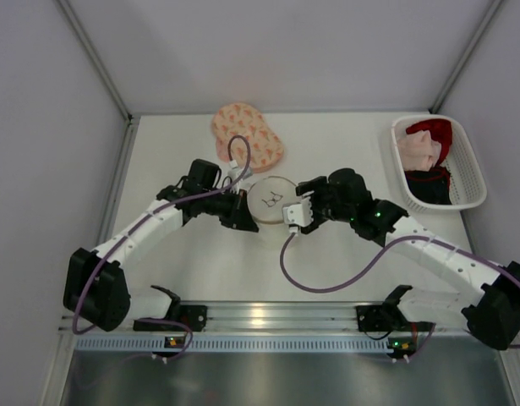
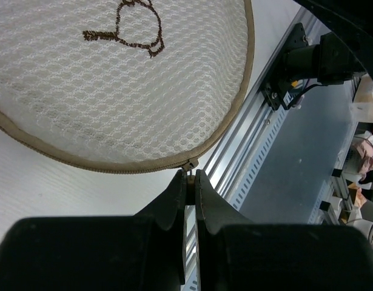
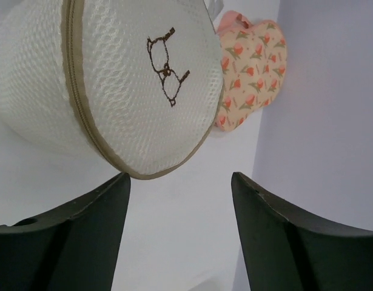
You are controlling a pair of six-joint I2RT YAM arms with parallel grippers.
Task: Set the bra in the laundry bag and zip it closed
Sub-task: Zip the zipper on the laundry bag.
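The round white mesh laundry bag [image 1: 272,200] with a tan zip lies mid-table; a small brown bra outline is stitched on its top [image 3: 165,70]. Its contents do not show through the mesh. My left gripper [image 1: 247,222] sits at the bag's left edge, shut on the zipper pull [image 2: 190,165], and the zip [image 2: 131,167] looks closed up to that pull. At the bag's right edge my right gripper [image 1: 287,211] is open, its jaws apart with nothing between them and the bag's rim [image 3: 144,173] just ahead. A pink flower-printed bra [image 1: 247,135] lies flat behind the bag, outside it.
A white slatted basket [image 1: 471,161] at the back right holds red, pink and black garments [image 1: 433,131]. Grey walls close in the table on the left, back and right. A metal rail [image 1: 268,317] runs along the near edge.
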